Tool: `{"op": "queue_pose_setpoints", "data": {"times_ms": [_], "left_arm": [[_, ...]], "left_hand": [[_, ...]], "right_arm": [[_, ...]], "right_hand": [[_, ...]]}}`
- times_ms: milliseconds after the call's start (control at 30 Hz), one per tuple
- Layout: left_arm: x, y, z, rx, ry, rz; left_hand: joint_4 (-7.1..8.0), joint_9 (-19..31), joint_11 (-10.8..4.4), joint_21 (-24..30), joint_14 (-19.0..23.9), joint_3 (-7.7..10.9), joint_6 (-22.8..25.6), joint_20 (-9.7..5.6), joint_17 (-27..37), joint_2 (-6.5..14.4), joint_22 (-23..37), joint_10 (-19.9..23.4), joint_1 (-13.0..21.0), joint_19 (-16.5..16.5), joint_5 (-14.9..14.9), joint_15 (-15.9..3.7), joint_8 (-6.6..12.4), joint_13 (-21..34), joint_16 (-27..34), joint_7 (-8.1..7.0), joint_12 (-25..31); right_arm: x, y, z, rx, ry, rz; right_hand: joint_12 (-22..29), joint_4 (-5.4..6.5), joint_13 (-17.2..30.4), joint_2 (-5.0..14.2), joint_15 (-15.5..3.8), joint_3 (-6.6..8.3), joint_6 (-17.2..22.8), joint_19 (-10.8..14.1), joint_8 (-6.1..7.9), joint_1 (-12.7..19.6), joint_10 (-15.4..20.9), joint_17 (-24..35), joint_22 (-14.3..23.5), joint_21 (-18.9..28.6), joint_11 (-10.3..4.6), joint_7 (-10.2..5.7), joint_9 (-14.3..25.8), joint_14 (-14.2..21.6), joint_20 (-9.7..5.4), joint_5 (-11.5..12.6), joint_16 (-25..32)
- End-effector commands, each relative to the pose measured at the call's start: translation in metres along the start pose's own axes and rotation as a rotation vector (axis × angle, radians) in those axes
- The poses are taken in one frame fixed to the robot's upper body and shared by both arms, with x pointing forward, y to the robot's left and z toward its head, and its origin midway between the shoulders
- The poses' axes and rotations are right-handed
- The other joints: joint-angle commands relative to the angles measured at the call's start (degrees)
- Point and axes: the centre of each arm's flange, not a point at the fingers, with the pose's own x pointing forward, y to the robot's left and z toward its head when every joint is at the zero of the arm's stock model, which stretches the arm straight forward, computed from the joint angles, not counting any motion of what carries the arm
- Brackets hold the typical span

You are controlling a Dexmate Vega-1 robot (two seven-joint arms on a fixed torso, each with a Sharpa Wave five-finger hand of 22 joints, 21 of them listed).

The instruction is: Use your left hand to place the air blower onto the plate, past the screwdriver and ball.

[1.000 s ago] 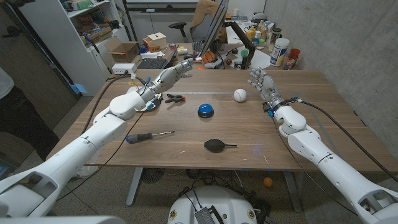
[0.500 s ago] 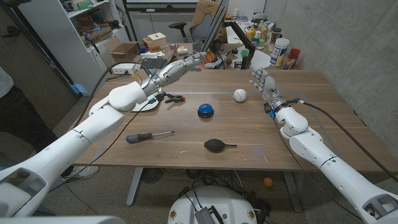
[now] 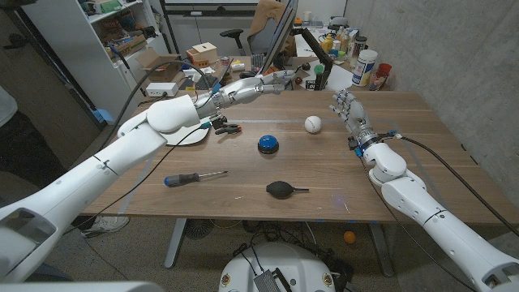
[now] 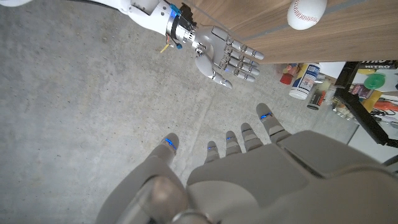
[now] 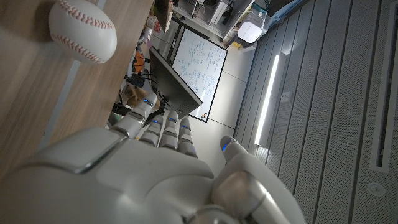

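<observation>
My left hand (image 3: 272, 79) reaches over the desk's (image 3: 389, 174) far edge, fingers spread, empty | right hand (image 3: 347, 108) open beside baseball (image 3: 313, 124) | air blower (image 3: 282, 190) near front edge, screwdriver (image 3: 193, 177) alongside | plate (image 3: 192, 135) under my left arm

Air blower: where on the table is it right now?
In the head view the air blower lies untouched near the table's front edge, about mid-width, below the blue button and right of the screwdriver, its nozzle pointing toward the robot's right.
</observation>
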Motion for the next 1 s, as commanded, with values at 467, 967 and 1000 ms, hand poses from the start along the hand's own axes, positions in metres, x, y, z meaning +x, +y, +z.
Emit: {"op": "queue_pose_setpoints", "data": {"times_ms": [467,967,1000], "left_arm": [[0.036,-0.031,0.064,0.277,-0.068,-0.222],[0.047,-0.046,0.094,0.423,-0.094,-0.342],[0.047,-0.048,0.096,0.436,-0.093,-0.353]], "left_hand": [[-3.29,0.45,-0.45,-1.60,-2.14,-0.17,-0.62,3.50,0.09,-1.27,0.06,-2.33,2.82,-0.12,-1.10,0.17,-0.03,0.30,-0.57,-3.65,-0.68],[-7.39,0.56,-1.90,-3.19,-3.50,-1.09,-1.31,2.44,0.22,-4.26,0.04,-3.44,5.60,0.36,-1.95,-0.92,-0.06,0.39,-0.63,-3.64,-0.84],[-7.54,0.56,-1.90,-3.26,-3.55,-1.14,-1.36,2.36,0.22,-4.42,0.03,-3.50,5.70,0.35,-1.96,-0.93,-0.05,0.39,-0.63,-3.64,-0.85]], "right_arm": [[-0.019,-0.015,-0.001,0.006,-0.003,-0.039],[-0.017,-0.019,-0.006,0.016,-0.005,-0.045],[-0.017,-0.020,-0.006,0.015,-0.004,-0.046]], "right_hand": [[-0.23,-0.03,0.17,1.90,-1.51,-0.31,0.92,0.64,-0.30,-0.29,0.73,0.12,0.23,-0.15,0.20,-0.04,0.18,0.52,-1.89,0.43,-0.12],[-0.33,0.01,0.18,1.88,-1.49,-0.39,1.00,0.64,-0.40,-0.34,0.82,0.13,0.23,-0.22,0.18,0.00,0.19,0.56,-1.83,0.45,-0.18],[-0.35,0.01,0.18,1.88,-1.47,-0.40,1.04,0.66,-0.40,-0.35,0.82,0.13,0.23,-0.23,0.25,0.02,0.19,0.58,-1.81,0.45,-0.18]]}}
